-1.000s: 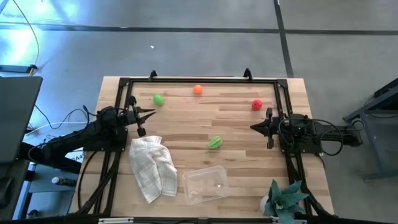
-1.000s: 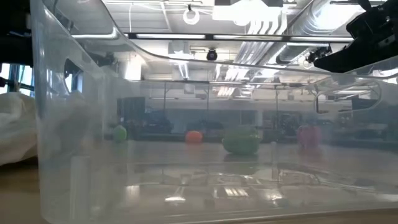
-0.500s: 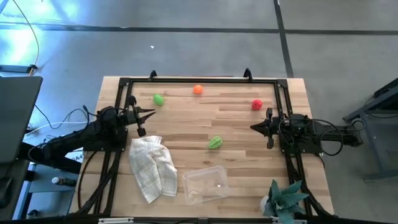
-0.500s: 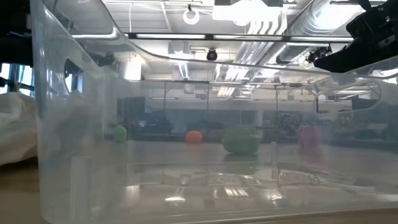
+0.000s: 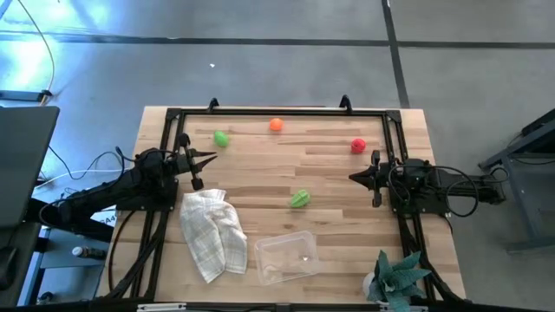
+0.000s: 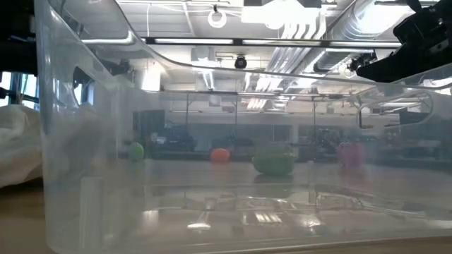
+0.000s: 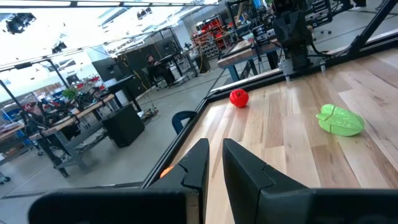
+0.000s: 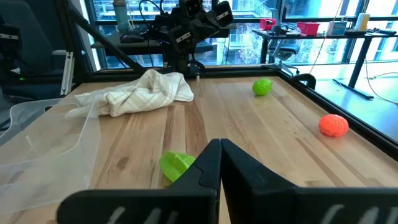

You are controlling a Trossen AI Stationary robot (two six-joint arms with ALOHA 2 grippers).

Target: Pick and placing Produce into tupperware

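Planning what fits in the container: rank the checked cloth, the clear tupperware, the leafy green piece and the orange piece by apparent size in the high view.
1. Checked cloth, largest.
2. Clear tupperware, somewhat smaller.
3. Leafy green piece, far smaller.
4. Orange piece, close to the leafy one; too alike to rank firmly.

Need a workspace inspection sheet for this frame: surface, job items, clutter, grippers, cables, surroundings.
Surface: wooden table, black frame rails along its edges.
Job's things: clear tupperware empty near the front edge; round green piece, orange piece and red piece along the far side; leafy green piece mid-table.
Clutter: white checked cloth beside the tupperware; teal spiky plant at the front right corner.
Grippers: left gripper nearly shut, empty, at the left edge; right gripper shut, empty, at the right edge.
Cables: bundles trailing off behind both arms.
Surroundings: workshop benches and equipment; large windows.
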